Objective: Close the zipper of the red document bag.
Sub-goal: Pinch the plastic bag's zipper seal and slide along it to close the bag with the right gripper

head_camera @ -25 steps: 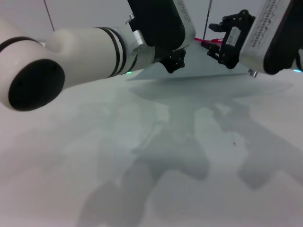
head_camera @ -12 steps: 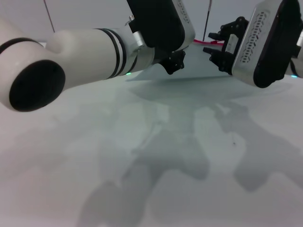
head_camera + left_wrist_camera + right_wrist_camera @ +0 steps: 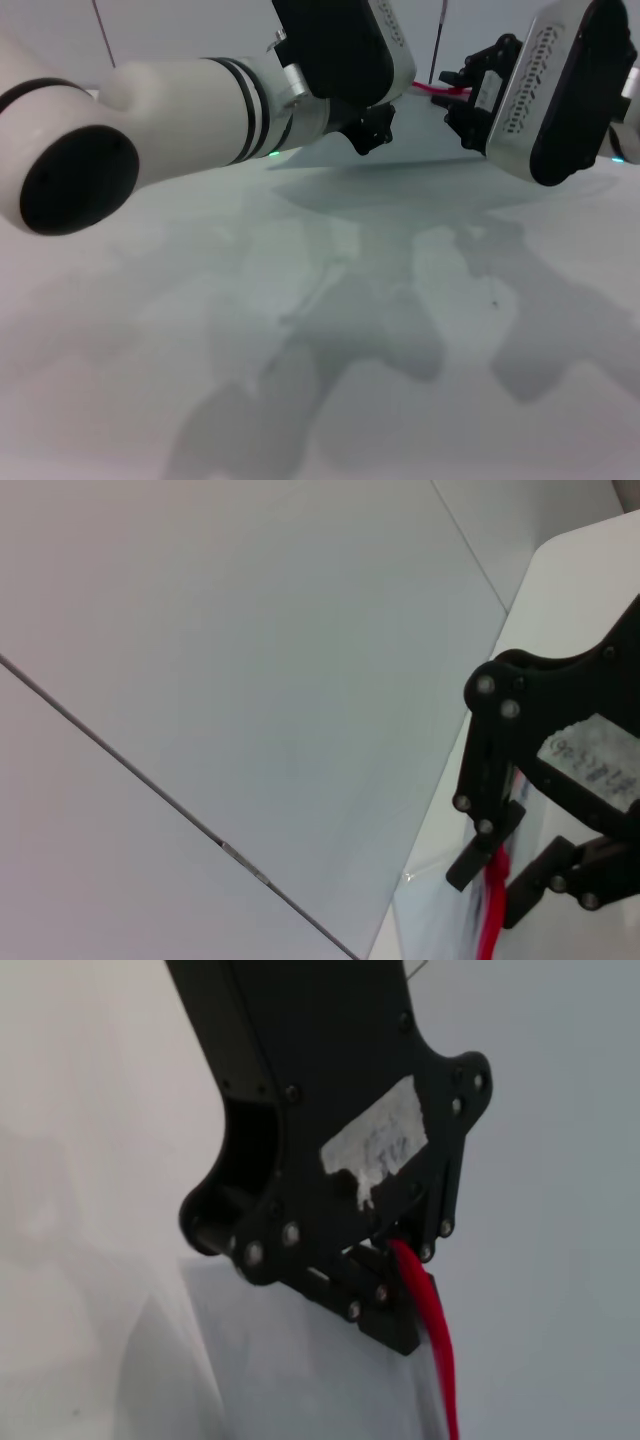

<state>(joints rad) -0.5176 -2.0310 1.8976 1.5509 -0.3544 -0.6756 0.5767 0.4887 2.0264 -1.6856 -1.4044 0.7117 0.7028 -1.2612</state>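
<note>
Since a second ago the right arm has edged slightly down, its housing a touch lower in the head view; before, it sat higher and more upright. The left arm has barely shifted. The red document bag (image 3: pixel 420 135) is held up at the far end of the white surface (image 3: pixel 300 350), mostly hidden behind both arms, only a pale blue-grey patch showing between them. The zipper (image 3: pixel 452 93) runs along the bag's far edge as a thin red strip, seen in the gap between the arms. Right tool (image 3: pixel 462 95) sits over that red edge; in the left wrist view its two dark fingers (image 3: pixel 481 852) stand on either side of the red strip (image 3: pixel 492 905), close about it, though whether they actually pinch it I cannot tell. Left tool (image 3: pixel 372 128) is raised at the bag's red edge; the right wrist view shows the left tool (image 3: pixel 395 1290) with the zipper (image 3: pixel 432 1330) emerging from between its linkage, fingers drawn together on the strip. Slider tab not made out. Nothing visible inside the bag.
</note>
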